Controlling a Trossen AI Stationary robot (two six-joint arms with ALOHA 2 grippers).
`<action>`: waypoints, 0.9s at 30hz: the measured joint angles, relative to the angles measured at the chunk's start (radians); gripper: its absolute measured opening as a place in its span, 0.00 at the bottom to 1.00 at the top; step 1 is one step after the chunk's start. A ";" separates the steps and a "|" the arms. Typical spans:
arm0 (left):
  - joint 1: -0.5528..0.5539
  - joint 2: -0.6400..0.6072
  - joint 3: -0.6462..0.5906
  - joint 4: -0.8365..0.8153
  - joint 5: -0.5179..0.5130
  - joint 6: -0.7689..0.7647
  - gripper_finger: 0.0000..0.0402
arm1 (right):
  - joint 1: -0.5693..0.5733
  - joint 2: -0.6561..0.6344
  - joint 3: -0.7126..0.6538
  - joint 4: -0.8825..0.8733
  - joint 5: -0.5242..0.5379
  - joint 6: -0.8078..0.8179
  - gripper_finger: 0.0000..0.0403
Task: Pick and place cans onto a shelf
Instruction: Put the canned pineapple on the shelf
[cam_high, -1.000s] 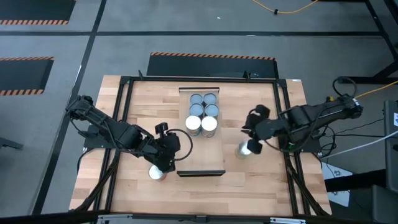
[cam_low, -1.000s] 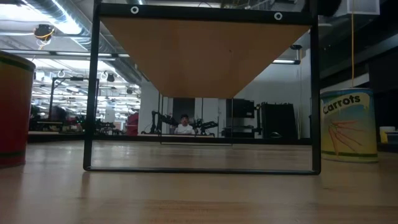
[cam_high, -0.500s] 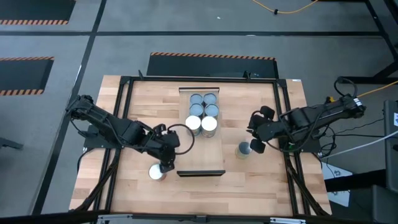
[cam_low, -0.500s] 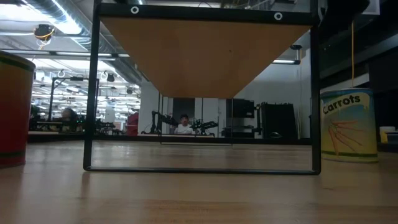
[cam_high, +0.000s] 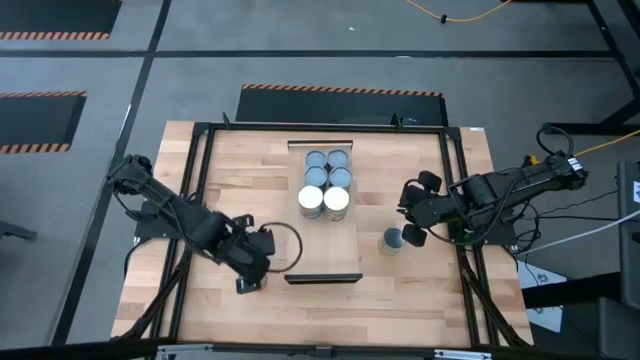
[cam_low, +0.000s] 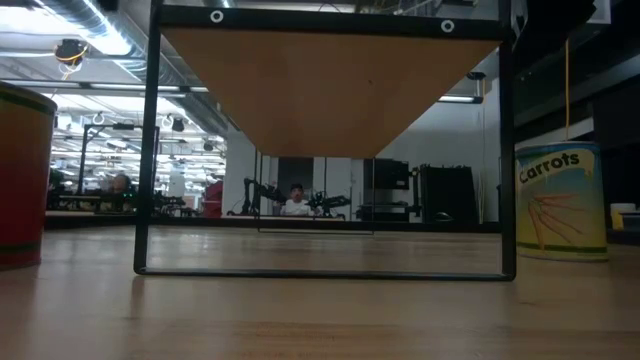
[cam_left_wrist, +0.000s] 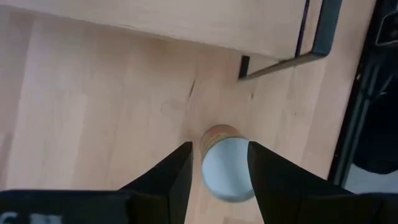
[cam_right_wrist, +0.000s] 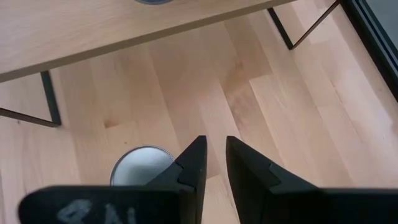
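Note:
Several silver-topped cans (cam_high: 325, 180) stand on the shelf (cam_high: 323, 255), a pale board on a black frame in mid-table. One can stands on the table near the shelf's near left corner. It is hidden under my left gripper (cam_high: 247, 280) in the high view. In the left wrist view the open fingers (cam_left_wrist: 219, 177) stand on either side of this orange-sided can (cam_left_wrist: 227, 168). Whether they touch it, I cannot tell. Another can (cam_high: 391, 241) stands on the table right of the shelf. My right gripper (cam_high: 409, 237) is beside it, fingers (cam_right_wrist: 215, 163) narrowly apart and empty, the can (cam_right_wrist: 142, 167) outside them.
The shelf's black frame legs (cam_low: 148, 150) stand on the table. In the low view a red can (cam_low: 20, 175) shows at the left edge and a can labelled Carrots (cam_low: 560, 200) at the right. A black frame rail (cam_high: 190, 200) runs along the table's sides.
My left gripper has moved from beside the shelf's near left corner toward the near left, down over the can on the table, which it now covers in the high view. My right gripper has drawn slightly toward the right edge, away from its can.

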 joint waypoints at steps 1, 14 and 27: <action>-0.008 0.005 -0.013 0.008 0.000 -0.002 0.36 | 0.000 0.000 0.000 0.000 0.000 -0.001 0.16; -0.055 0.007 -0.222 0.022 0.088 -0.054 0.36 | 0.000 0.000 0.000 0.000 0.000 0.001 0.16; -0.054 0.007 -0.338 0.182 0.080 -0.059 0.36 | 0.000 0.000 0.000 0.016 0.000 -0.002 0.16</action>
